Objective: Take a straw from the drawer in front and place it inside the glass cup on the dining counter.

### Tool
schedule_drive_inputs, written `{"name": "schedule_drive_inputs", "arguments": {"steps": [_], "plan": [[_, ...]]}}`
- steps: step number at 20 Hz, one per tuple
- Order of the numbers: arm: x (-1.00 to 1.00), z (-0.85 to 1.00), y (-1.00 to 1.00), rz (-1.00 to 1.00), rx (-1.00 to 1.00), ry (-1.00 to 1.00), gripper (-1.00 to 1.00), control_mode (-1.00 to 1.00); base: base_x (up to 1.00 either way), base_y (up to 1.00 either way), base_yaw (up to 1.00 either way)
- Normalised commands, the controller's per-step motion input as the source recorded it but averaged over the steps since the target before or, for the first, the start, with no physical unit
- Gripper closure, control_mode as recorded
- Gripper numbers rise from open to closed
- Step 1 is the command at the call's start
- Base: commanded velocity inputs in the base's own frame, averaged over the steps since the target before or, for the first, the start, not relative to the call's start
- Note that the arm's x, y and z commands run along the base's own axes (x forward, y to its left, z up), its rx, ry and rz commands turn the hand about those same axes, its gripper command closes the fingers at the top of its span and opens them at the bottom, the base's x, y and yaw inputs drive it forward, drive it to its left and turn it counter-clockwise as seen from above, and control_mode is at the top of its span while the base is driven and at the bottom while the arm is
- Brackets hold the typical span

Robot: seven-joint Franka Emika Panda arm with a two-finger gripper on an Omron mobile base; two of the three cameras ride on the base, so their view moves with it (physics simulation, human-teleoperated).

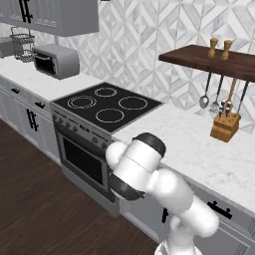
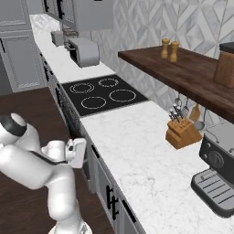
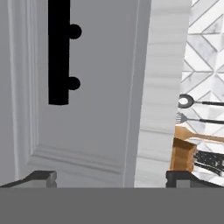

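You're at the opening step: fingers (image 3: 111, 177) spread wide and empty, facing the shut drawer (image 3: 87, 87) under the tabletop's front edge. Next, line up on its handle (image 3: 58, 52) and close.

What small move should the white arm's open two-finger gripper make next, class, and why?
Probably ease the open gripper forward and across to straddle the black bar handle on the closed light-grey drawer front. The handle sits off to one side of the fingertips, nothing is held, and the drawer must be opened before any straw can be reached.
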Motion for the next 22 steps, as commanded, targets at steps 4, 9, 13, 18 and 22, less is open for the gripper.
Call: {"name": "schedule_drive_inputs", "arguments": {"steps": [4,9,13,18,22], "plan": [[0.10,-0.47,0.00,-0.03,-0.17,-0.04,-1.00,-1.00,0.00,0.00,0.00],[0.00,-0.33,0.15,0.00,-0.06,-0.09,-1.00,-1.00,0.00,0.00,0.00],[0.05,-0.06,0.25,0.01,0.01,-0.13,-1.00,-1.00,0.00,0.00,0.00],[0.16,0.00,0.13,0.01,0.02,-0.16,-1.00,-1.00,0.00,0.00,0.00],[0.33,0.00,0.15,0.02,0.01,-0.12,-1.00,-1.00,0.00,0.00,0.00]]}}
